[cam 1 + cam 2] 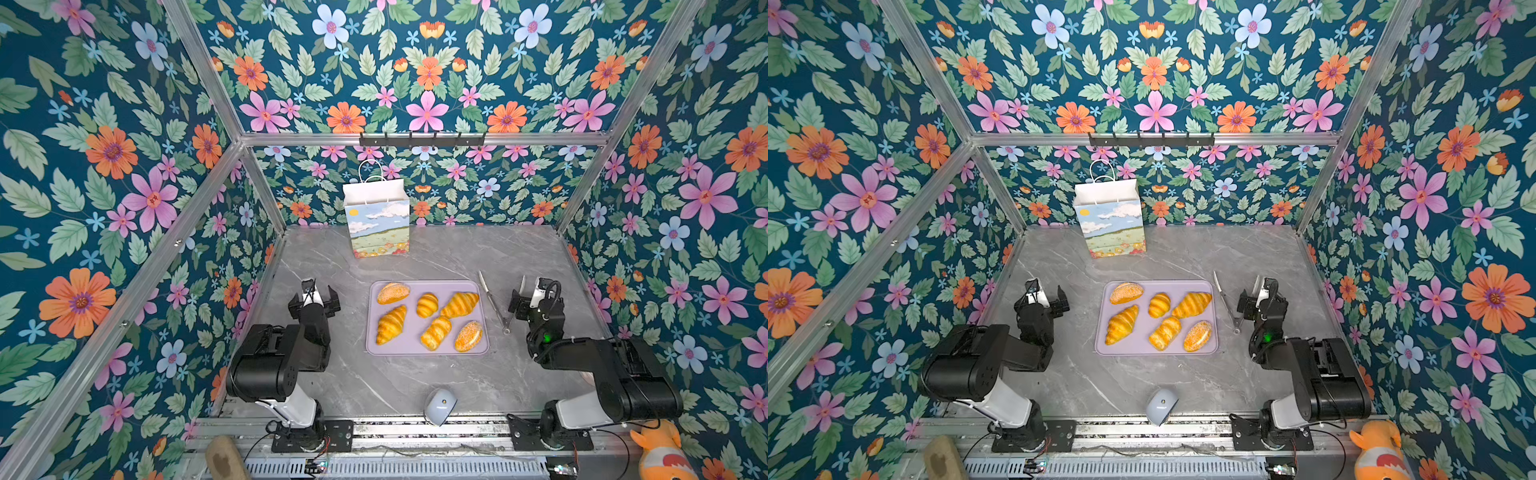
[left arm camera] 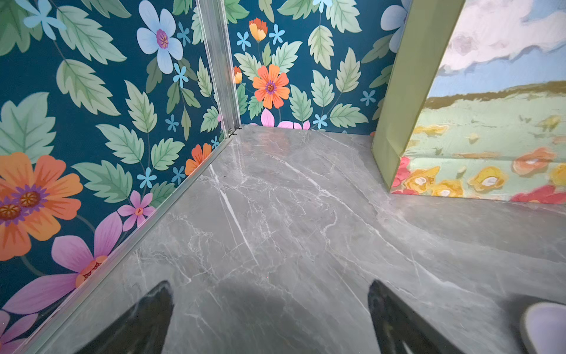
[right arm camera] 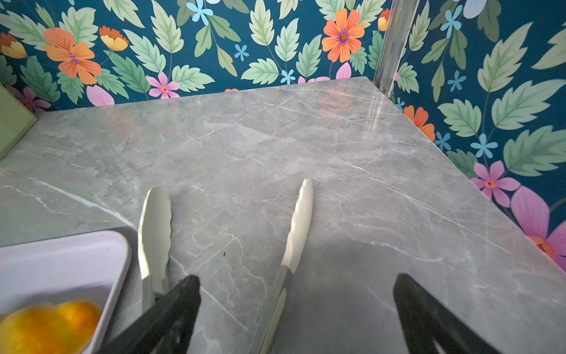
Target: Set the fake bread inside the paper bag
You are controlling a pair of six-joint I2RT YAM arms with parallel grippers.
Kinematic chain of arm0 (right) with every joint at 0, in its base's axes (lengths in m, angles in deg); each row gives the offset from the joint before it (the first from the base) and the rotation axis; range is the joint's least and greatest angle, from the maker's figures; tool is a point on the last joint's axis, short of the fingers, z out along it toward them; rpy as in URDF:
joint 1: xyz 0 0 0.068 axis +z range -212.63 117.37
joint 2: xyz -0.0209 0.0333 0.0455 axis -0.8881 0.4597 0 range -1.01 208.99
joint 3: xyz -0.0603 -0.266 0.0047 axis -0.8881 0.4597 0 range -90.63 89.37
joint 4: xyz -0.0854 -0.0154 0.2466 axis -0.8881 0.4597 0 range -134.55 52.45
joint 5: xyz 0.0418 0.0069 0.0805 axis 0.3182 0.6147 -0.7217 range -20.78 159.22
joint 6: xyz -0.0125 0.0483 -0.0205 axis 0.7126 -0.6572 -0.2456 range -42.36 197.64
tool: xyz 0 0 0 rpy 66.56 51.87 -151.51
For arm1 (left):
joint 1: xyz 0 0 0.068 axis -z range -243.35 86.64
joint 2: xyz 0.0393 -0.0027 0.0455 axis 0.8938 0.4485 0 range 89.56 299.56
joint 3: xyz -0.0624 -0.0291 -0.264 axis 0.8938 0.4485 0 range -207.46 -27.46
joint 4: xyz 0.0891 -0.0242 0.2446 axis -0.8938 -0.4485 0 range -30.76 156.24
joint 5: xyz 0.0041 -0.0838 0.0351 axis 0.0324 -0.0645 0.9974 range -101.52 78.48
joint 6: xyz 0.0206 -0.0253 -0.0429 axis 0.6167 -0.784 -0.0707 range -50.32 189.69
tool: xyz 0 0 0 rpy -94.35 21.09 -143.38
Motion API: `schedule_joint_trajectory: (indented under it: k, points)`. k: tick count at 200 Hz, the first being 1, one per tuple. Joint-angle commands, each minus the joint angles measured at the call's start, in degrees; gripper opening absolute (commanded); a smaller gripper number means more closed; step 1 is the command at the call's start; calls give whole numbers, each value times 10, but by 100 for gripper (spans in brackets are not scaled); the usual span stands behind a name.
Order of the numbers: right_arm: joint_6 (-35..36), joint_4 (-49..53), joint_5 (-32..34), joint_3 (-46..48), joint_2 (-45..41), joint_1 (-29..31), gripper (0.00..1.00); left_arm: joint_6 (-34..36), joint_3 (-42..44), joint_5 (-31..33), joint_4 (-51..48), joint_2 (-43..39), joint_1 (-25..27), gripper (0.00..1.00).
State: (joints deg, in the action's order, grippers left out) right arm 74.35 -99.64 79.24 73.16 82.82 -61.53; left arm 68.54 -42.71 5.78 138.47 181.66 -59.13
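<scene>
Sat at step one, left gripper [image 2: 271,283] and right gripper [image 3: 297,279] wide and empty, bread [image 1: 428,305] untouched on centre tray [image 1: 411,337], likely needing a first grab for the upper-centre bag [image 1: 376,224].

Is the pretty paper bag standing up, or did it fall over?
Standing up. In both top views the paper bag rests on its flat bottom on the table, open top facing up, white inside showing.

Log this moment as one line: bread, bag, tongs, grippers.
fake bread: six on tray | paper bag: upright at back | tongs: on table beside tray | left gripper: open, empty | right gripper: open, at tongs
</scene>
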Motion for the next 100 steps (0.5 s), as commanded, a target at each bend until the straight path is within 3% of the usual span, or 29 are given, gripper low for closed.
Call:
schedule_joint_trajectory:
  k: [1,100]
  points:
    - [1,-5,-4,-2,-2,0,99,0,-2,0,0,-1,0,100]
    - [-3,10,-20,-8,-3,-7,99,0,-2,1,0,1,0,100]
